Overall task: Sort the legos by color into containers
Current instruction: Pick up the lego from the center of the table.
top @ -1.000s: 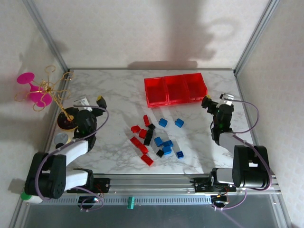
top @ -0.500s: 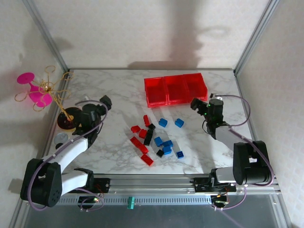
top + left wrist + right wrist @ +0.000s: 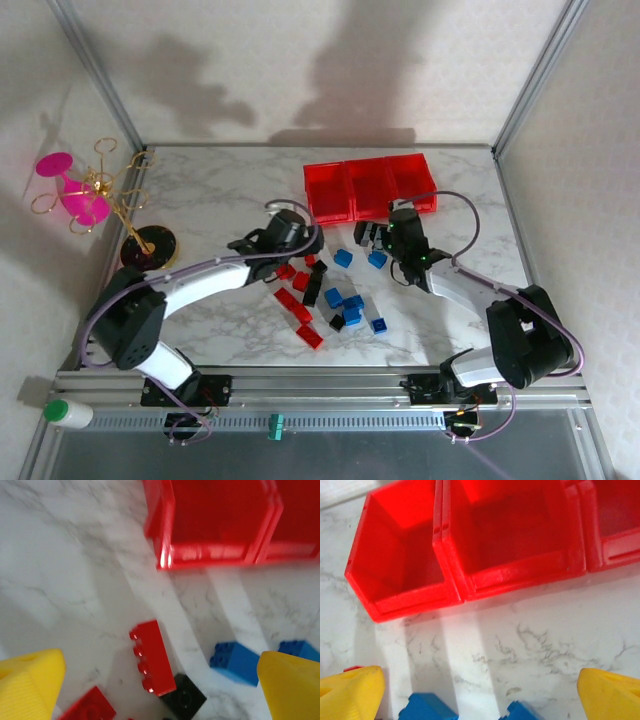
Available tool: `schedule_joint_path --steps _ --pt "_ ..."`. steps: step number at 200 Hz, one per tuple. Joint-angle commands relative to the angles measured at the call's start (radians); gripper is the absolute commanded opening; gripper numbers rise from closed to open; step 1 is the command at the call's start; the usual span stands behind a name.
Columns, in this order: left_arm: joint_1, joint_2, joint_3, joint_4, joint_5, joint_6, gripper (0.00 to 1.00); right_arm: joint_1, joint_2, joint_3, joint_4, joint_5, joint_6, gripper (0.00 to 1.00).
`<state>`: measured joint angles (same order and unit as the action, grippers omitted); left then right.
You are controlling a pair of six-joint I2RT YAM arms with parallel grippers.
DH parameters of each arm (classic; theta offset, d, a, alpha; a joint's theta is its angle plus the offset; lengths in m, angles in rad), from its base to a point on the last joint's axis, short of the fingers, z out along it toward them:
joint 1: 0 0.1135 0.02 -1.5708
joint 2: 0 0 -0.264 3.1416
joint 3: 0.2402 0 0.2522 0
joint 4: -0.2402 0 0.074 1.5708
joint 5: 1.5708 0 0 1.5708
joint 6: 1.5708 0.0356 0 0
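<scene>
Red, blue and black legos (image 3: 325, 295) lie scattered on the marble in front of the containers (image 3: 370, 188), three joined red bins that look empty. My left gripper (image 3: 303, 243) hovers open over the back of the pile. Between its yellow fingertips (image 3: 30, 685) lie a long red brick (image 3: 152, 657) and a black brick (image 3: 185, 697), with a blue brick (image 3: 232, 662) to the right. My right gripper (image 3: 368, 238) hangs open just in front of the bins (image 3: 515, 535). Two blue bricks (image 3: 427, 707) sit at the lower edge between its fingers.
A black disc base (image 3: 150, 247) with a gold wire stand and pink pieces (image 3: 75, 195) stands at the table's left edge. Metal frame posts rise at the back corners. Bare marble (image 3: 210, 190) lies left of the bins.
Both arms have swung in from the table's sides to the middle. The left gripper now hangs over the bricks and the right one sits near the bins. No brick has moved.
</scene>
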<state>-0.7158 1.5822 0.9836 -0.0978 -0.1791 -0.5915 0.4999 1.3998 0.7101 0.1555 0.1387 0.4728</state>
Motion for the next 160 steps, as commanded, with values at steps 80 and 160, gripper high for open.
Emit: schedule_joint_path --steps 80,160 --pt "-0.047 0.334 0.258 -0.245 -0.102 -0.057 0.74 0.019 -0.076 -0.026 -0.129 -0.013 0.069 0.99" --pt "-0.043 0.404 0.300 -0.246 -0.134 -0.075 0.48 0.019 -0.083 -0.007 -0.139 -0.066 0.059 0.99"
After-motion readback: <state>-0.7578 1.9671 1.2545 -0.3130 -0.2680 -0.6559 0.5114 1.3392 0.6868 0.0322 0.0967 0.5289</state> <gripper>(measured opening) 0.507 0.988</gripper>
